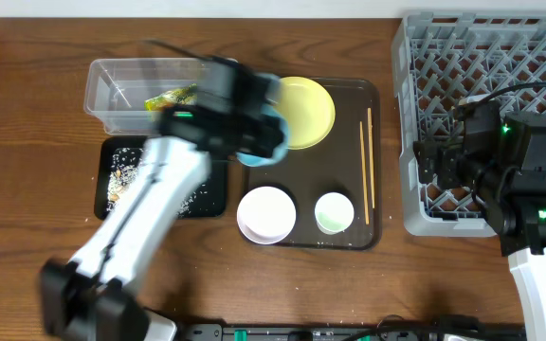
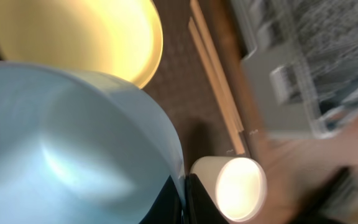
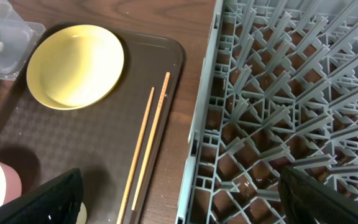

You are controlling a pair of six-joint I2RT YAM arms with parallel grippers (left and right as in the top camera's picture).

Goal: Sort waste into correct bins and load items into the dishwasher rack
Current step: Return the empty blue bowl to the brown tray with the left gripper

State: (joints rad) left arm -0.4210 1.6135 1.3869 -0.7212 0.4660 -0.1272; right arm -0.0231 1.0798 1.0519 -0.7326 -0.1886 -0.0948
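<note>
Standing empty, the dishwasher rack [image 1: 500,47] was overhung by the wide-spread right gripper [image 3: 179,199]. The light blue bowl [image 2: 61,149] was clamped in the left gripper [image 2: 184,199] above the serving tray [image 1: 349,161], where the yellow plate [image 1: 306,109], white bowl [image 1: 266,213], cup [image 1: 334,212] and chopsticks [image 1: 368,161] were left. The wrapper [image 1: 171,98] and rice [image 1: 121,180] were judged binned.

Seen from overhead, the motion-blurred white-and-black left arm [image 1: 150,204] hides most of the light blue bowl [image 1: 278,133] and the middle of the shallow black rectangular tray [image 1: 214,180], while the large grey lattice dishwasher rack [image 1: 444,85] runs off the right edge.
</note>
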